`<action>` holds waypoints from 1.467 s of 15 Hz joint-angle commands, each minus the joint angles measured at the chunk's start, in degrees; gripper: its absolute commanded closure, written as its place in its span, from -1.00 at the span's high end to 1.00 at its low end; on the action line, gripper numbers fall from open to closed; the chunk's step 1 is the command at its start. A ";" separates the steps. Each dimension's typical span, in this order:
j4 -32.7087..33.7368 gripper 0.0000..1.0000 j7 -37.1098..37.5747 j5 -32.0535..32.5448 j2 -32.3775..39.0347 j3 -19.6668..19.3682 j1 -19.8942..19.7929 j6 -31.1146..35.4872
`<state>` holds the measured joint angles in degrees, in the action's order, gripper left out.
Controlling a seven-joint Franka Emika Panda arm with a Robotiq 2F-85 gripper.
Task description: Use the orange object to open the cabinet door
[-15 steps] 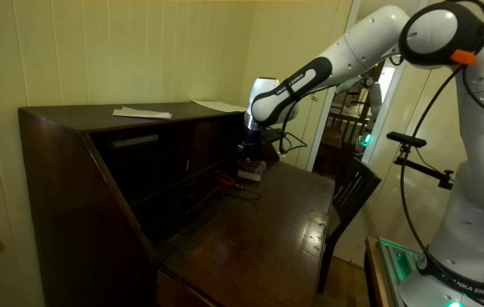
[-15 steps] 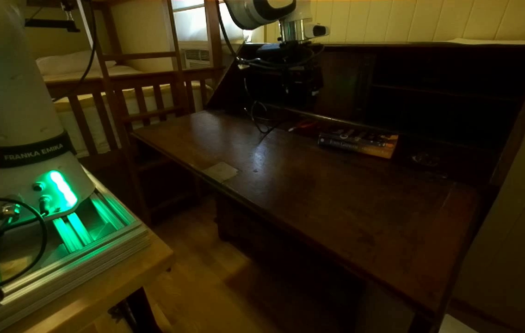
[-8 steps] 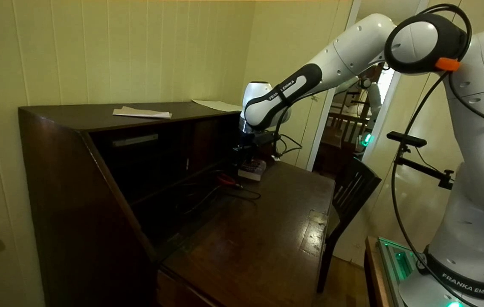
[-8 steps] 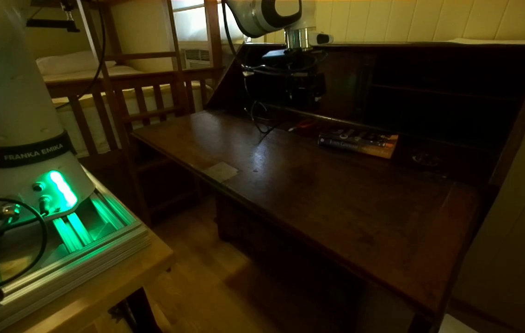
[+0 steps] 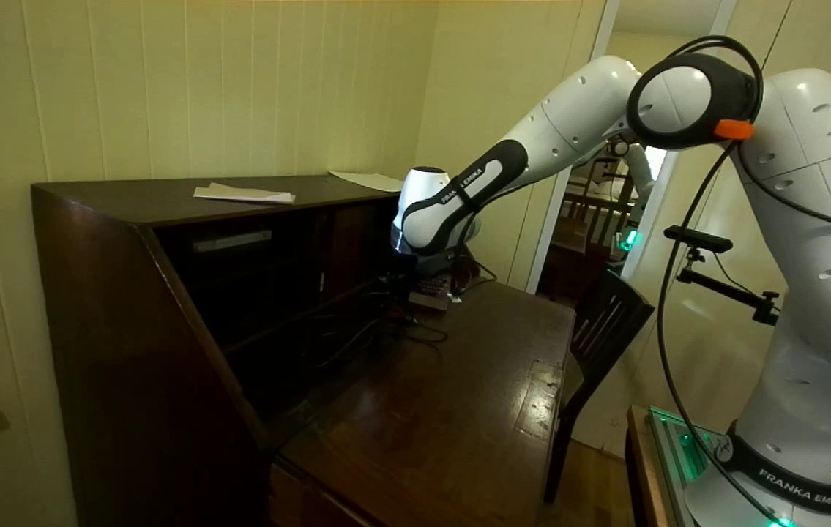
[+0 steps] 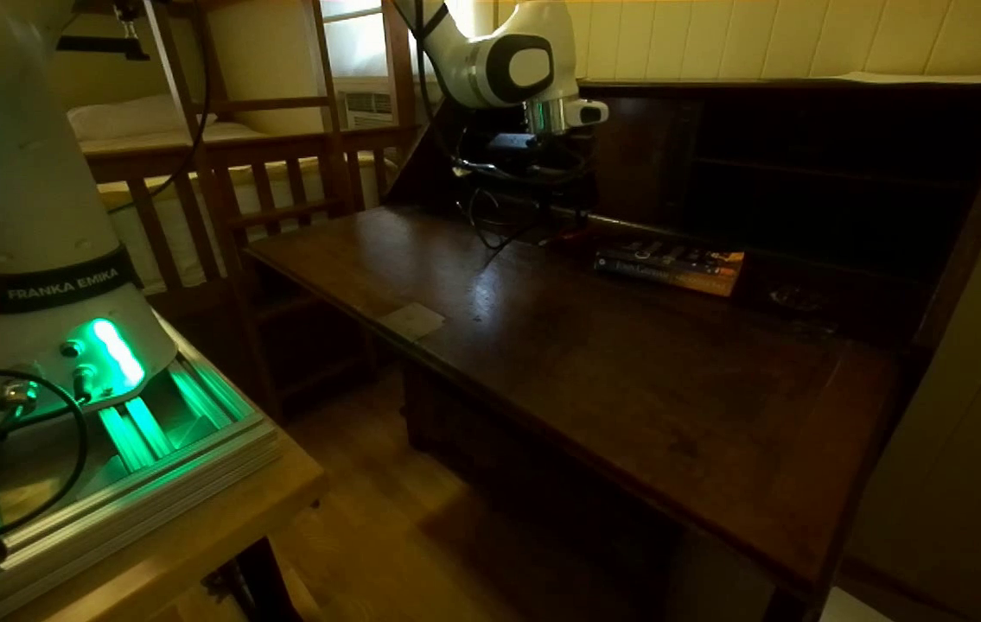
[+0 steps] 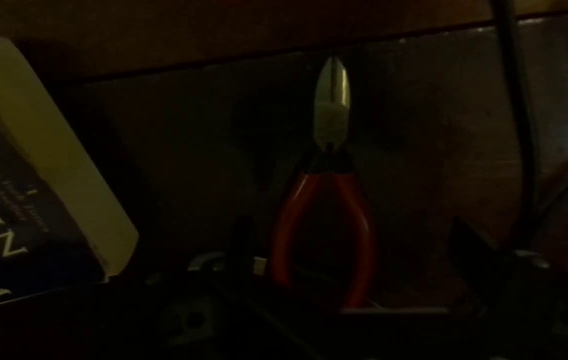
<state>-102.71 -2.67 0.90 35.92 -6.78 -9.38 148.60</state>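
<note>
One pair of orange-red-handled pliers (image 7: 309, 186), seemingly just below hand (image 7: 356, 237), between its spread jaws.

Robot arm (image 6: 525, 69) lowered in both exterior views, gripper (image 7: 351, 225) now down near the red-handled pliers (image 7: 311, 185), their grips (plain a moment ago) mostly hidden, book (image 5: 428, 296) further covered, in an exterior view

Orange-handled pliers (image 7: 349, 192) lie flat; cabinet door (image 6: 641, 160) dark, upright
</note>
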 commanded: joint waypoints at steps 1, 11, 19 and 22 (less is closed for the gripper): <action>4.34 1.00 -2.30 -2.92 3.48 2.61 -3.11 0.56; 7.59 -0.23 -4.42 -5.81 5.21 4.91 -6.53 -3.78; -8.74 -0.43 -9.33 6.14 -9.96 -0.91 -2.35 -9.38; -15.38 -0.43 -13.01 13.95 -14.30 -2.98 -2.10 -6.05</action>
<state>-108.88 -12.12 8.46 28.51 -7.37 -12.55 139.76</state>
